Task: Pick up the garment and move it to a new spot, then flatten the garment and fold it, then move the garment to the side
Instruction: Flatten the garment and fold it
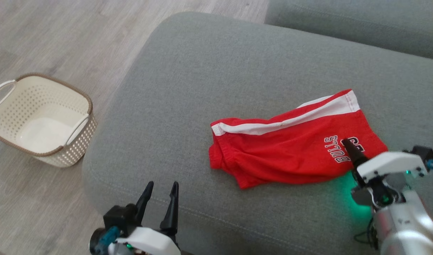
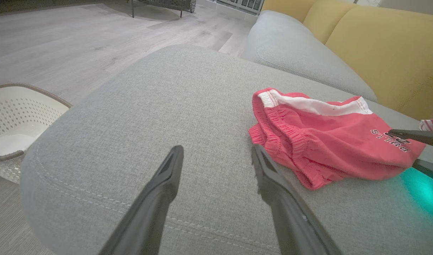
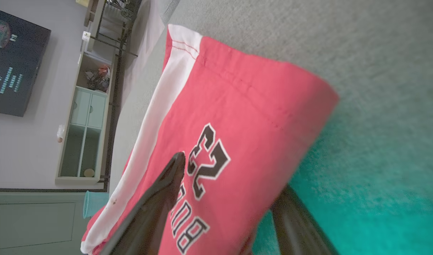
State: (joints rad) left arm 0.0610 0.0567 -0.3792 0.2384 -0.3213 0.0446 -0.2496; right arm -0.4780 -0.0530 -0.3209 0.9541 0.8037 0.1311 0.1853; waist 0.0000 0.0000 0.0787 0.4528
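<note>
A red garment (image 1: pixel 290 152), shorts with a white side stripe and dark lettering, lies crumpled on the grey sofa cushion (image 1: pixel 202 71). My right gripper (image 1: pixel 348 156) is open at the garment's right hem. In the right wrist view one finger lies on top of the garment (image 3: pixel 244 117) by the number, and the other finger (image 3: pixel 290 212) runs under the fabric edge with its tip hidden. My left gripper (image 1: pixel 162 184) is open over bare cushion, left of the garment (image 2: pixel 336 145) and apart from it. The left gripper (image 2: pixel 217 148) has nothing between its fingers.
A cream perforated basket (image 1: pixel 71 152) with brown trim stands on the wooden floor (image 1: pixel 60 35) left of the sofa. A second grey cushion (image 1: pixel 361 24) lies behind, and yellow back cushions (image 2: pixel 379 46) rise beyond it. Green light from my right wrist falls on the cushion.
</note>
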